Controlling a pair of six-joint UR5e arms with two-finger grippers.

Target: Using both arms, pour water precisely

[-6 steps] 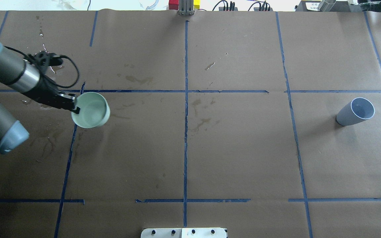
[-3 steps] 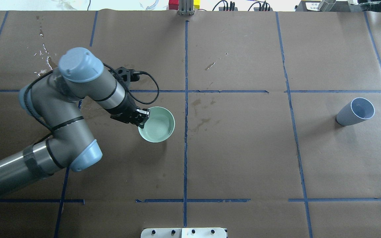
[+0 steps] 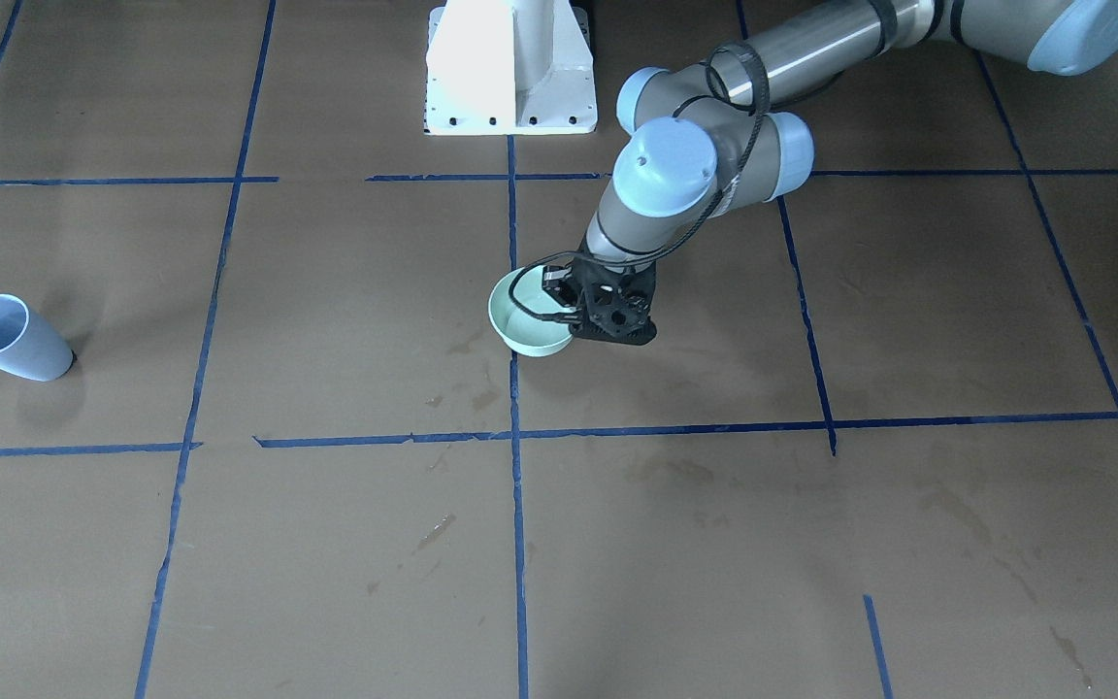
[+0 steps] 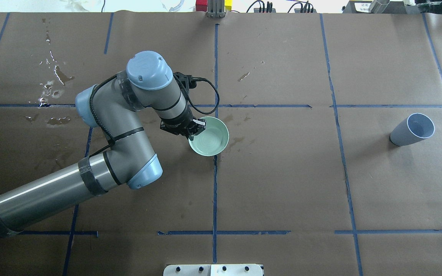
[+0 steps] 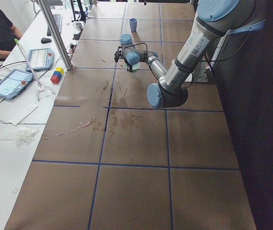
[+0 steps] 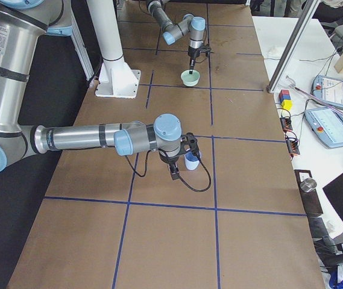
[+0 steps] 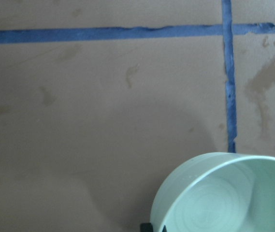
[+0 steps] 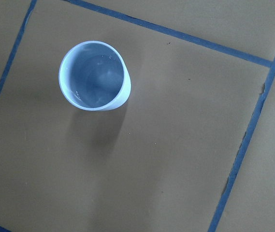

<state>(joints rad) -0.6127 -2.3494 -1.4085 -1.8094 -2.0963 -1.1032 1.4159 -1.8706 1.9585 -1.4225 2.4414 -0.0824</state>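
Left tool [image 4: 197,129] tight on pale-green bowl [image 4: 213,140] rim; right tool [image 6: 175,170], wide open, beside blue cup [image 6: 191,161].

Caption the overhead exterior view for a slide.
Left gripper pinches the rim of a pale green bowl at the central blue tape line; a blue-grey cup stands far right.

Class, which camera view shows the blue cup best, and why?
The right wrist-mounted view: the blue cup is large there, seen down into its mouth. The overhead and front-facing views show it small, at a slant; the side views tiny; the left wrist-mounted view shows the green bowl instead.
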